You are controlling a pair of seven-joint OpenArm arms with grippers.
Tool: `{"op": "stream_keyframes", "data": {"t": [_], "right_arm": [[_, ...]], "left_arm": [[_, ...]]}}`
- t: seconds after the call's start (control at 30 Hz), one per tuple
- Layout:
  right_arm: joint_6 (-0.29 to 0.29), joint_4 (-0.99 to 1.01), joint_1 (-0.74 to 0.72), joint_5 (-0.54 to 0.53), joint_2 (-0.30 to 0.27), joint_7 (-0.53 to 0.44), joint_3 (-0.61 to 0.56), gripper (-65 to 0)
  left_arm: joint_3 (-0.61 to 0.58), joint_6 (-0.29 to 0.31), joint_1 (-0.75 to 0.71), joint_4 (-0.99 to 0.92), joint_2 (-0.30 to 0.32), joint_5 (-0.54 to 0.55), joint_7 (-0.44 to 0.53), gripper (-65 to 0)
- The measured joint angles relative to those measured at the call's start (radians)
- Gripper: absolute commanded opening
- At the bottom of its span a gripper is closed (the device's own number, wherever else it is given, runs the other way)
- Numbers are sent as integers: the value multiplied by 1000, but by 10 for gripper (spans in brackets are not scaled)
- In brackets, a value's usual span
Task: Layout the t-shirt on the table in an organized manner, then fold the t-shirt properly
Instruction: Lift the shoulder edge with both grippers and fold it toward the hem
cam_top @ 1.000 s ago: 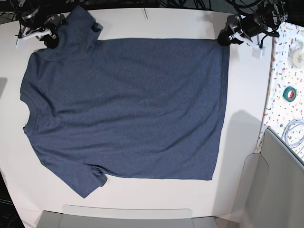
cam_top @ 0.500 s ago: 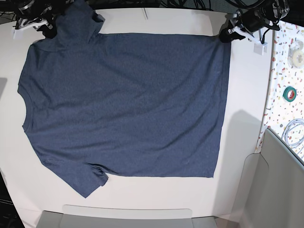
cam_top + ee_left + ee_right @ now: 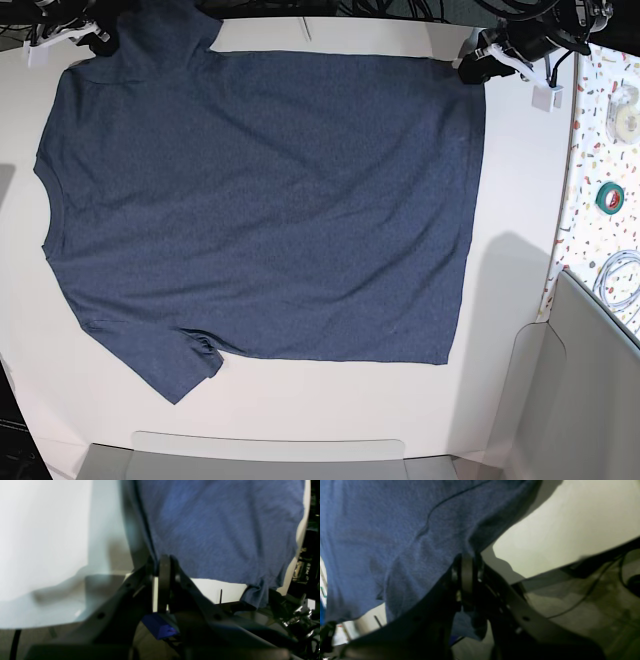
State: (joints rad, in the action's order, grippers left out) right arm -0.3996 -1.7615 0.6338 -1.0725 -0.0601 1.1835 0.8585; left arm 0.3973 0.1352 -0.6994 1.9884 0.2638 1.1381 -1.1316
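- Navy cloth fills most of the base view: the shirt [image 3: 260, 200] lies flat on the white desk [image 3: 520, 300], with no lettering showing on the upper side.
- Its long axis runs left to right across the frame, collar at the left edge and hem at the right, one sleeve at the lower left and the other at the top left.
- The right gripper [image 3: 95, 40] sits at the upper left of the frame, jaws closed on the cloth by the top sleeve; the right wrist view [image 3: 467, 580] shows fabric pinched between them.
- The left gripper [image 3: 478, 68] sits at the upper right, jaws closed on the top hem corner; the left wrist view [image 3: 163, 580] shows the shirt's edge running straight into them.
- Both grips lie on the shirt's top edge, so the whole body of cloth lies below the jaws in the base view, toward the bottom of the frame.
- Judged from this, the layout looks nearly done, with only slight rumpling near the lower sleeve.
- A first fold would likely carry this held edge down over the body, each arm keeping its own end: the right arm is nearer the sleeve, the left nearer the hem.
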Motion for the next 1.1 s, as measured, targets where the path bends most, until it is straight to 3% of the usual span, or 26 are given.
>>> {"op": "stream_keyframes", "data": {"t": [0.23,0.5,0.67,0.83,1.1], "right_arm": [[11,-179,-100,0,-5,9,-4,-650],[18,-182,-301,23,-6,13,-32,-650],[18,-122,-423,90,-4,14,-109,-650],[21,-18,-529,182,0,18,-163,-650],[22,97,-624,203,-8,12,-160,-650]], "left_arm": [[0,0,99,-3,0,-1,-15,-650],[-11,-1,234,-6,0,-2,-20,-650],[-11,-3,334,-16,-1,-1,-25,-650],[-10,-3,477,-92,-4,-8,-143,-650],[-5,-3,601,-287,0,-12,-173,-650]]}}
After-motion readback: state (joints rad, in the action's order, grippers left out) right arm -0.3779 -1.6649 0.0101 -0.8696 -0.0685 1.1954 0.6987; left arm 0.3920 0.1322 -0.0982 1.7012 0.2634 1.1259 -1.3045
